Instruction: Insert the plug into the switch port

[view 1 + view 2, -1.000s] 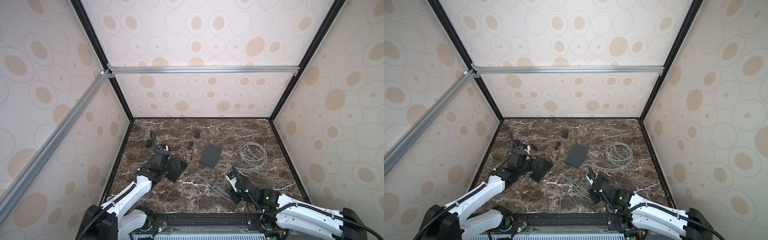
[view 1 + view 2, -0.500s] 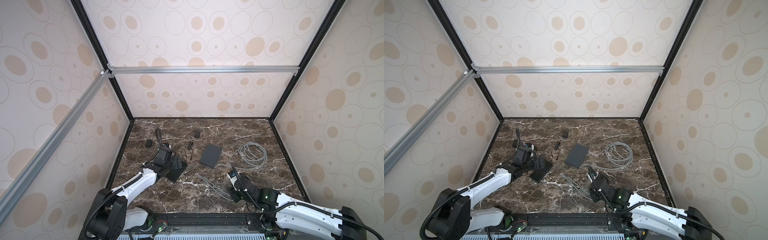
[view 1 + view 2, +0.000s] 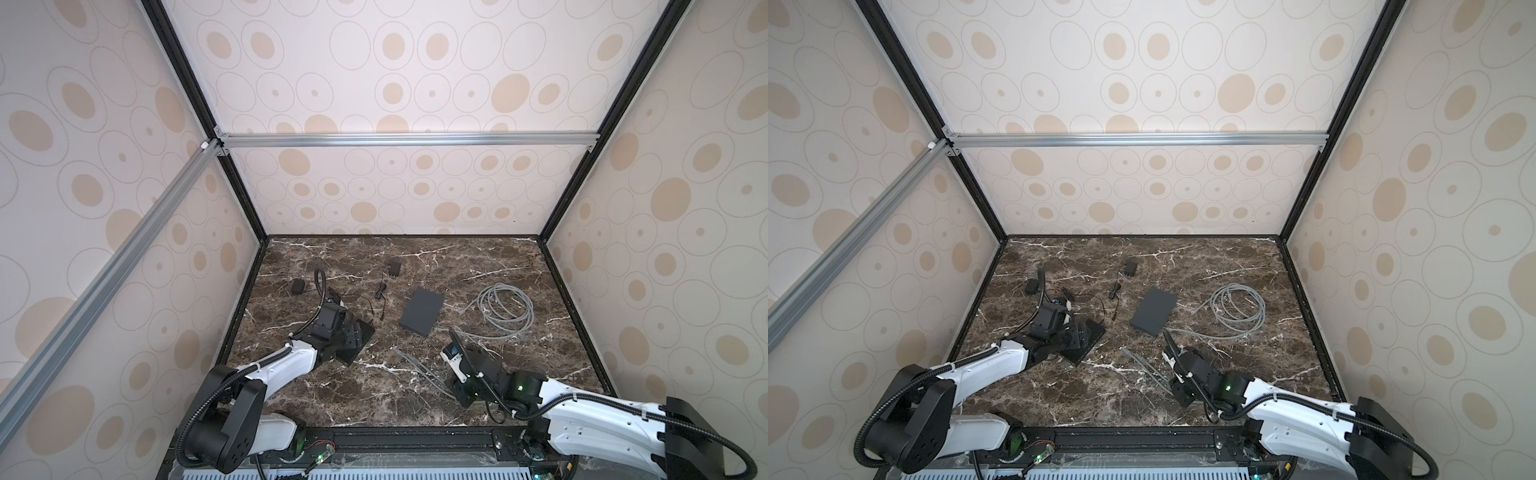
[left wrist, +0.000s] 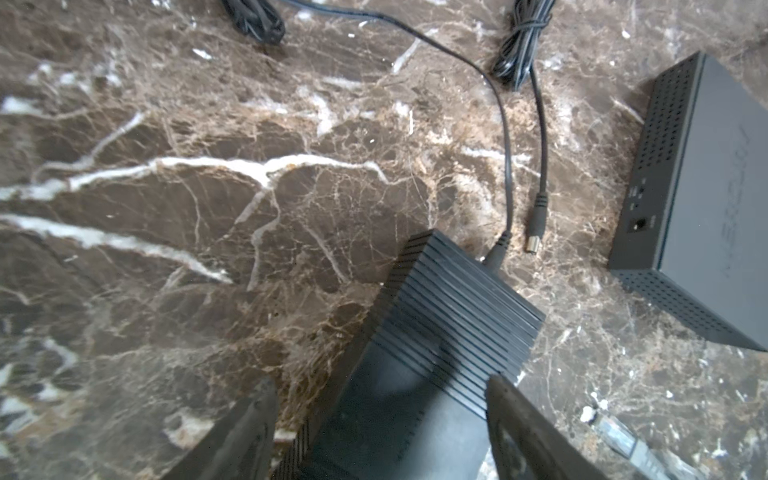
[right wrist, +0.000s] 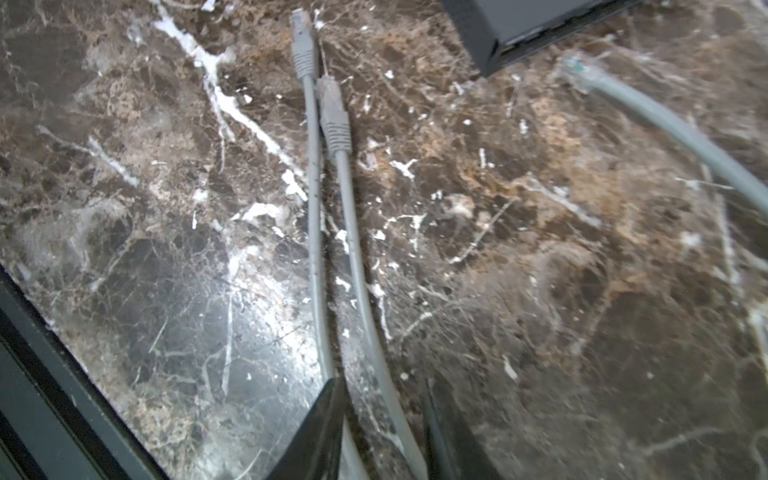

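Marble-veined brown surface (image 3: 519,266) holds everything. Farthest left lies a small black adapter (image 3: 297,286). Next comes the black ribbed switch (image 4: 457,307), with the left tool (image 4: 382,384) low over it. Its jaws are wide apart, 1 finger (image 4: 249,428) on each side. A strip of bare marble shows between that finger and the switch's edge, so nothing is gripped. A thin black cord (image 4: 505,137) ends in a connector that meets the switch's far corner. Just beside that corner a loose barrel plug (image 4: 533,237) lies free. It sits between the ribbed switch and the dark grey switch (image 3: 422,311), well ahead of the left tool's fingertips.

Further right, 2 grey network cables (image 5: 316,232) lie side by side on the surface, touching near their ends. Their plugs (image 5: 301,41) point away from the right tool (image 5: 384,380). This tool is partly open and holds nothing. Both cables run between its fingers, and the left one passes under the left fingertip. Both plugs lie well beyond the fingertips. A third plug (image 5: 577,70) rests near a corner of the dark grey switch. Farthest right is a grey cable coil (image 3: 505,309)
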You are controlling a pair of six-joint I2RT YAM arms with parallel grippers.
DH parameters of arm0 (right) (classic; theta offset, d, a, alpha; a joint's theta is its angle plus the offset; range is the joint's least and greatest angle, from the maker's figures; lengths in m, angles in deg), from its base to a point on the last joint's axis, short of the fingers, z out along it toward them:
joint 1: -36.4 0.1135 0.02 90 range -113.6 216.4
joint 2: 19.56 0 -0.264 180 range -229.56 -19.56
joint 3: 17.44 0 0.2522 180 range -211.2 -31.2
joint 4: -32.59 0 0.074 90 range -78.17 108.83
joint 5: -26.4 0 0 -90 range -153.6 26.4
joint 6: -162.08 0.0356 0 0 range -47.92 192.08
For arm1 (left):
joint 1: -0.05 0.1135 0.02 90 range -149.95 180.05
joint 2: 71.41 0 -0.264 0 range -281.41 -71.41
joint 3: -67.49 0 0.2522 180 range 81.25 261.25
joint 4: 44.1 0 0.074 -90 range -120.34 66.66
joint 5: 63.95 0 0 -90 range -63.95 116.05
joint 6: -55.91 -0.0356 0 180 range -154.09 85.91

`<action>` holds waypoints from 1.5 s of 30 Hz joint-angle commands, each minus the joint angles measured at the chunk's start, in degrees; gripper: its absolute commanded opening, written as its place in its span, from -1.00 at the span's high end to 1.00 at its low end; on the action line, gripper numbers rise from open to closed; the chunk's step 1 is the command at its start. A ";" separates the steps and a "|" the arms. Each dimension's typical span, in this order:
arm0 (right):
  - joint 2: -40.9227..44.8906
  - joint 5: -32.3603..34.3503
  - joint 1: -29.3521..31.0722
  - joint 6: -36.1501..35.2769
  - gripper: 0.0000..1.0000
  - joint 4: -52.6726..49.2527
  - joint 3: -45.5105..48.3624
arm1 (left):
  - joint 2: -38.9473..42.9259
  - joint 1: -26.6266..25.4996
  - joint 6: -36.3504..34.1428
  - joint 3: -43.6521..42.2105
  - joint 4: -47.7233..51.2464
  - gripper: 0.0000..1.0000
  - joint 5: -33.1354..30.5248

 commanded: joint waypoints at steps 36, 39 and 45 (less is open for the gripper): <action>-47.90 -11.32 -6.43 -13.80 0.40 -10.58 -42.59 | 4.84 6.74 -10.17 16.98 15.69 -0.79 13.82; -49.87 -11.83 -6.37 -13.42 0.40 -11.16 -44.05 | 5.78 7.24 -10.27 15.03 13.19 -0.77 14.07; -51.45 -11.86 -6.19 -12.10 0.51 -11.64 -44.91 | 7.18 7.44 -9.67 13.19 11.42 -0.76 14.93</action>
